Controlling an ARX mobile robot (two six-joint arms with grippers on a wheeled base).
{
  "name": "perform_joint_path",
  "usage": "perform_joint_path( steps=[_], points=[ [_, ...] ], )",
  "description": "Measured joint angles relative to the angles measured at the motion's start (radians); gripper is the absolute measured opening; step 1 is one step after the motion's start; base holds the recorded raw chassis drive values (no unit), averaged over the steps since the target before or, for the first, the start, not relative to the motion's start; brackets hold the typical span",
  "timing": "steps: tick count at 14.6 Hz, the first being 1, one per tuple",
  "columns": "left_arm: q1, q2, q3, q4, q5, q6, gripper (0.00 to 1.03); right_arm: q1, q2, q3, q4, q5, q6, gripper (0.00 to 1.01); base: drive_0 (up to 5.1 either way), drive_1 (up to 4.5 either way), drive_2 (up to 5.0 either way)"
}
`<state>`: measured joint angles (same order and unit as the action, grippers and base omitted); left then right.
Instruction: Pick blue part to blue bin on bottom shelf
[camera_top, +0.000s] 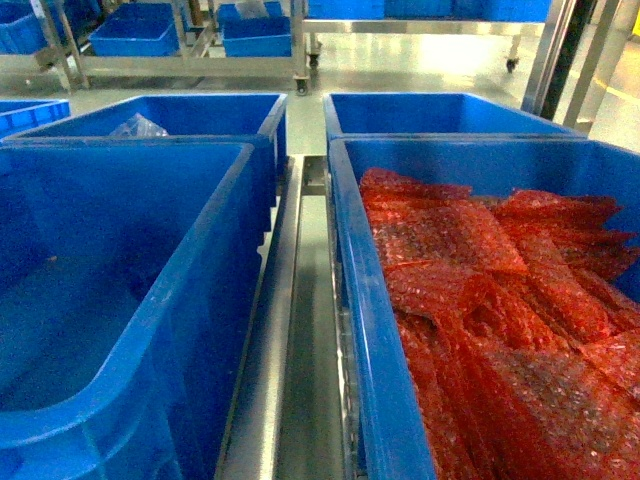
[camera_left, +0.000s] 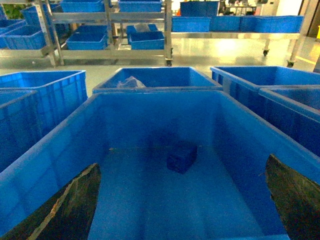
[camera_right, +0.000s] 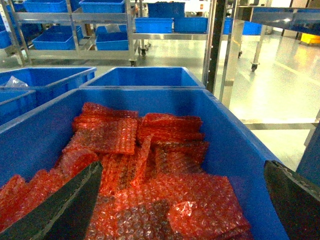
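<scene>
The near left blue bin (camera_top: 150, 330) holds only a small dark blue part (camera_left: 181, 156), lying on its floor near the far wall. The left gripper (camera_left: 182, 205) hangs above this bin with its fingers (camera_left: 65, 207) spread wide, holding nothing. The right gripper (camera_right: 182, 205) hangs equally spread over the neighbouring bin (camera_top: 370, 330), which is heaped with red bubble-wrap bags (camera_top: 500, 300). A steel divider rail (camera_top: 290, 380) runs between the two bins. Behind the left bin, another bin (camera_top: 200, 110) contains a clear plastic bag (camera_top: 138, 127).

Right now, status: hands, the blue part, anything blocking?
Left hand open, empty, over the near-left blue plastic bin. Right hand open over red bubble-wrap bags. Small dark-blue block part on that left bin's floor, unobstructed.
</scene>
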<state>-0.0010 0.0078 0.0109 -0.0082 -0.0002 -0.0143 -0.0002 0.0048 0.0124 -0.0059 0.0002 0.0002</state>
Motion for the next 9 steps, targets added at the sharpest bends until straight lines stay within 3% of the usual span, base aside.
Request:
perform_joint_path(
  steps=[9],
  points=[
    [0.000,0.000,0.000,0.006,-0.001,0.000,0.98,0.000,0.000,0.000,0.004,0.000,0.000,0.98,0.1,-4.25,4.4]
  ],
)
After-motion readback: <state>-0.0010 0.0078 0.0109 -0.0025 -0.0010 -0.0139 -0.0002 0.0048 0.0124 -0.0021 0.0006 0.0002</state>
